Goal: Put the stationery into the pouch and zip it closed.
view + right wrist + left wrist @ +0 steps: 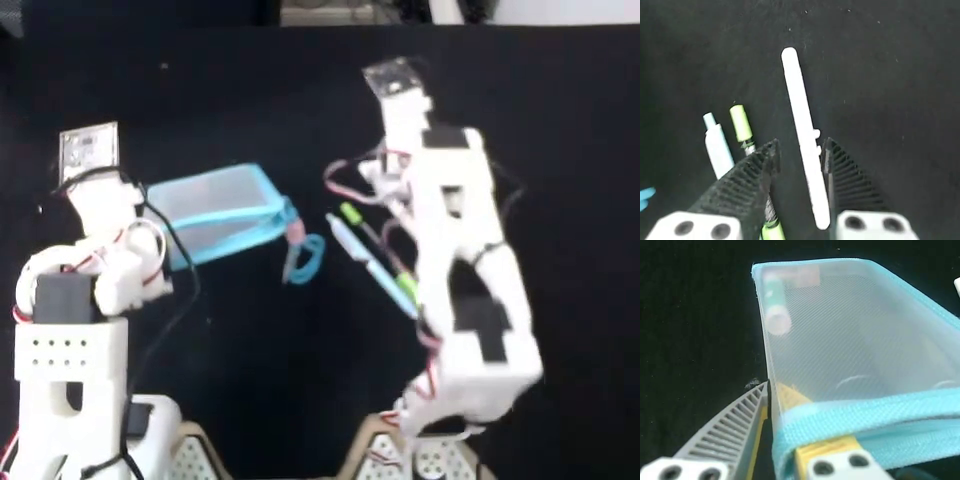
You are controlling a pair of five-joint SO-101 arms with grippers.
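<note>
- left arm [80, 290]: stands at the left side of the black table [250, 380].
- left gripper [774, 396]: jaws pinch one short end of the pouch, with a grey ribbed finger [735, 427] on one face and a yellow-backed finger on the other.
- pouch [220, 212]: translucent mesh with turquoise edging, just right of the left arm. whether its zip is open cannot be told.
- contents seen through the mesh: a white tube [776, 310] with a green band and a pale pink block [807, 276], both at the far corner of the gripped end.
- turquoise looped item [305, 255]: just beside the pouch's right end, with a pinkish part. it is too blurred to identify.
- light blue pen [352, 248] and green pen [350, 213]: side by side on the table between the pouch and the right arm, both outside the pouch.
- white pen [801, 115]: on the table beside the green pen, outside the pouch.
- right gripper [801, 145]: jaws spread, with one black ribbed finger [752, 172] on each side of the white pen. a gap shows on the green pen's side, and contact on the other side cannot be told.
- right arm [460, 260]: extends over the pens' right ends.
</note>
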